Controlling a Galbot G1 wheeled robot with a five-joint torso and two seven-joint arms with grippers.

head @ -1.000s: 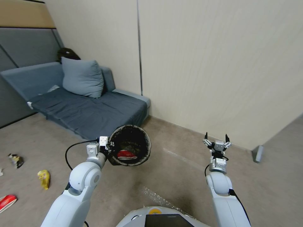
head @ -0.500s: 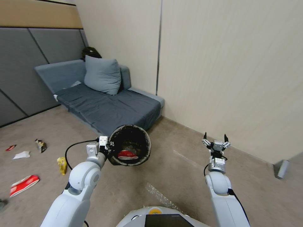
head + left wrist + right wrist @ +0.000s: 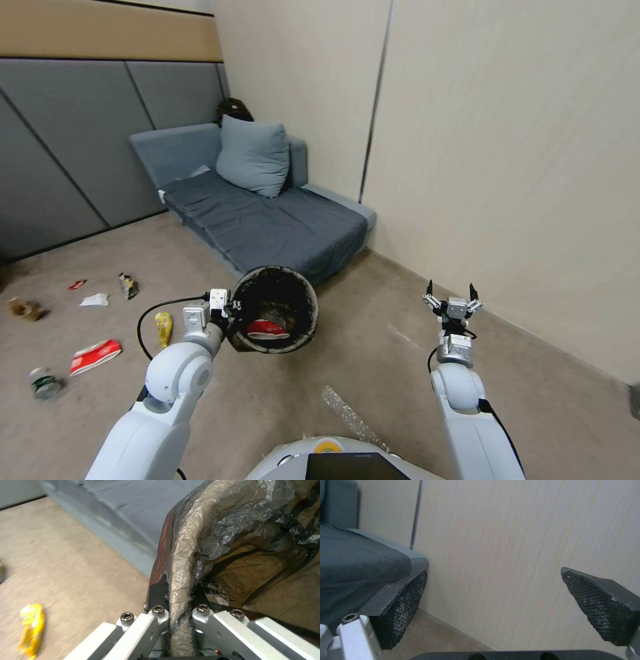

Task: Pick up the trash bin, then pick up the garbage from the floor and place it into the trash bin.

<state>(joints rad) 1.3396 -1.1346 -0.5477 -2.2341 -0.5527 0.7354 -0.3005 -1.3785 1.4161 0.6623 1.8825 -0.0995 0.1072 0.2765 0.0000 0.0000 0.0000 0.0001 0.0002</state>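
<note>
Floor litter lies well left of the left gripper's fingers: green-label bottle point(image 3: 44, 385), red-and-white carton point(image 3: 95, 356), brown scrap point(image 3: 23, 309), white tissue point(image 3: 95, 300), small red wrapper point(image 3: 77, 285), dark snack packet point(image 3: 128, 285); yellow wrapper point(image 3: 163, 328) lies nearest, just left of them. Left gripper point(image 3: 235, 313) is clamped on the trash bin point(image 3: 275, 310) rim, liner pinched between fingers point(image 3: 159, 593). Bin is held off the floor, mouth tipped toward the camera, a red carton point(image 3: 267, 329) inside. Right gripper point(image 3: 450, 293), well right of the bin, fingers point(image 3: 400, 601) spread wide, holding nothing, pointing at the wall point(image 3: 507, 153).
</note>
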